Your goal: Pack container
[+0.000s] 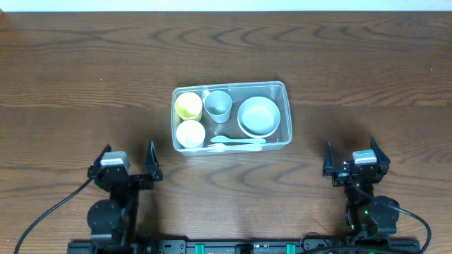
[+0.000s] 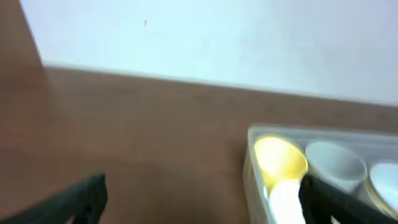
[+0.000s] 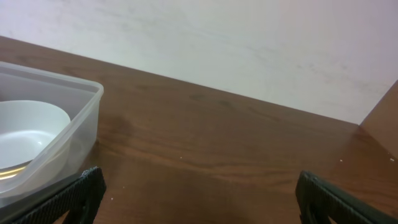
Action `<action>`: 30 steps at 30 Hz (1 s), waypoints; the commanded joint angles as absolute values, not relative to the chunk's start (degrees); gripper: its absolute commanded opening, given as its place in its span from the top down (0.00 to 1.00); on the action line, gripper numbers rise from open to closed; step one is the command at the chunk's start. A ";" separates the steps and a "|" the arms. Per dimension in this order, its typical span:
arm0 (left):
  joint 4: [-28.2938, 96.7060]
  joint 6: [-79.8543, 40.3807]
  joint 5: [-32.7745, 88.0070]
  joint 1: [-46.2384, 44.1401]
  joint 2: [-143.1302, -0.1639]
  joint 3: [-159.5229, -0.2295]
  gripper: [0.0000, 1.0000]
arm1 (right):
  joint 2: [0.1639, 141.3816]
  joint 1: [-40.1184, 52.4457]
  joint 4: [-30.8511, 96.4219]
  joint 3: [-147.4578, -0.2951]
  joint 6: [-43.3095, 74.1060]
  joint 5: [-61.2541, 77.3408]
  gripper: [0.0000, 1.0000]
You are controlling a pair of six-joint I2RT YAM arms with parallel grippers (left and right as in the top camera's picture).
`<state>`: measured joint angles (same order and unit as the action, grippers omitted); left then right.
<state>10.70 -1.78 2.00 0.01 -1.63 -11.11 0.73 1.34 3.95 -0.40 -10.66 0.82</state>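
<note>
The clear rectangular container point(image 1: 286, 113) sits at the table's middle. Inside it are a yellow cup point(image 1: 188, 105), a white cup point(image 1: 190, 132), a grey cup point(image 1: 217, 105), a white bowl point(image 1: 258, 116) and a white spoon point(image 1: 236, 141). My left gripper point(image 1: 128, 164) is open and empty near the front left, apart from the container. My right gripper point(image 1: 356, 161) is open and empty near the front right. The left wrist view shows the container's left end point(image 2: 255, 163) with the yellow cup point(image 2: 280, 158). The right wrist view shows its right corner point(image 3: 84, 115) and the bowl point(image 3: 28, 130).
Bare brown wooden table point(image 1: 85, 77) lies all round the container. A pale wall point(image 3: 249, 43) stands beyond the table's far edge.
</note>
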 commanded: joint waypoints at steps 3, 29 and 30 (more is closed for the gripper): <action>-3.68 3.46 2.59 0.36 -1.17 -2.57 0.02 | 0.38 0.80 4.16 -0.32 -11.20 0.89 0.01; 4.01 2.31 2.13 0.32 -0.23 -0.23 0.02 | 0.38 0.80 4.16 -0.32 -11.20 0.89 0.01; 4.01 2.31 2.13 0.32 -0.23 -0.23 0.02 | 0.38 0.80 4.16 -0.32 -11.20 0.89 0.01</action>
<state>1.26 2.83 2.66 0.01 -0.69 -0.78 0.73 1.34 3.92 -0.40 -10.70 0.82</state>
